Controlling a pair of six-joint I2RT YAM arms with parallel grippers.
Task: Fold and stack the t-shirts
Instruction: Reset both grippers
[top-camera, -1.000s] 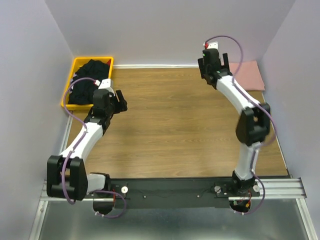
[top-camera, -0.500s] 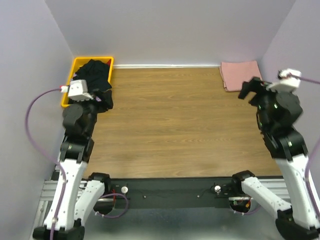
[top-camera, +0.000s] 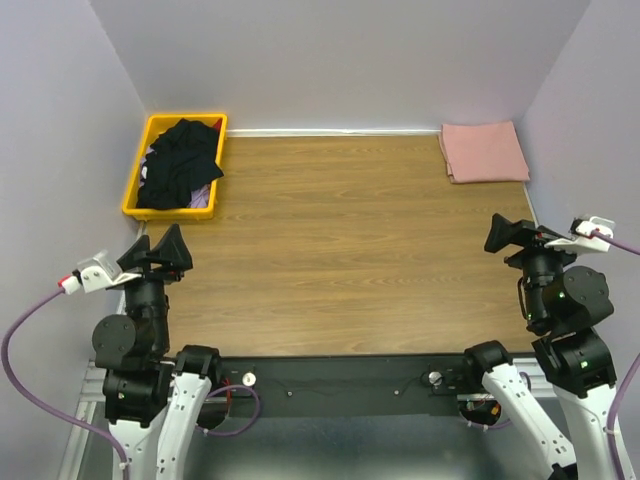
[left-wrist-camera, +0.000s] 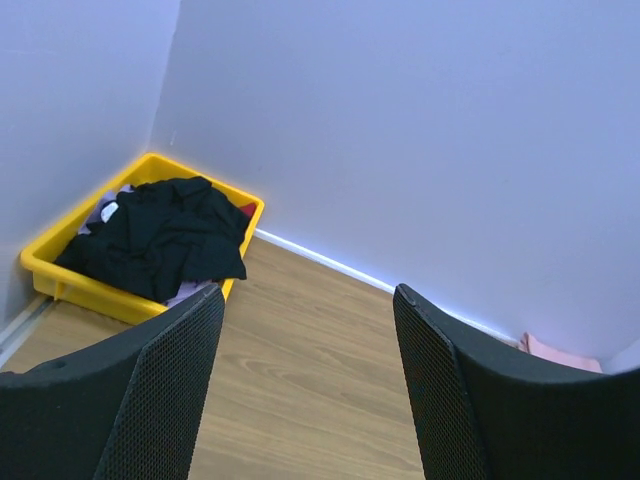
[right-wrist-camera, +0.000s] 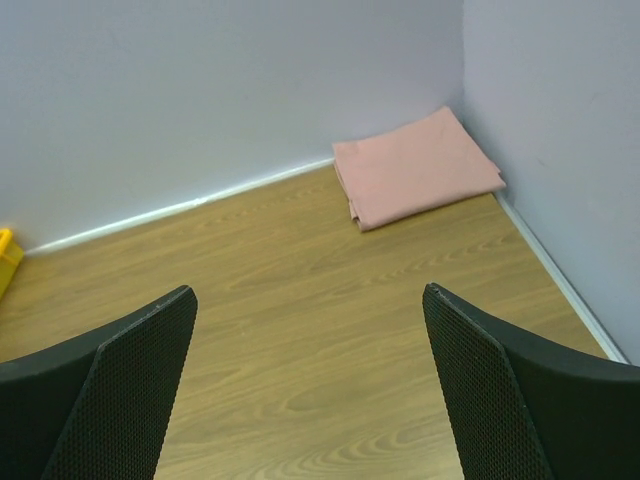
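A crumpled heap of black t-shirts (top-camera: 182, 160) (left-wrist-camera: 160, 235) lies in the yellow bin (top-camera: 134, 185) (left-wrist-camera: 60, 278) at the far left corner. A folded dusty pink t-shirt (top-camera: 485, 152) (right-wrist-camera: 415, 168) lies flat in the far right corner, plain side up. My left gripper (top-camera: 162, 250) (left-wrist-camera: 308, 295) hangs open over the table's near left edge, far from the bin, with nothing between its fingers. Over the near right edge my right gripper (top-camera: 512, 235) (right-wrist-camera: 308, 292) also stands open and holds nothing, well short of the pink shirt.
The wooden table (top-camera: 340, 240) is walled by purple panels at the back and on both sides. A black rail (top-camera: 340, 380) with the arm bases runs along the near edge. A corner of the yellow bin (right-wrist-camera: 5, 255) shows in the right wrist view.
Both arms have pulled back from the far corners to the near edge. The left one left the bin, the right one left the pink shirt. Both stayed open and empty.
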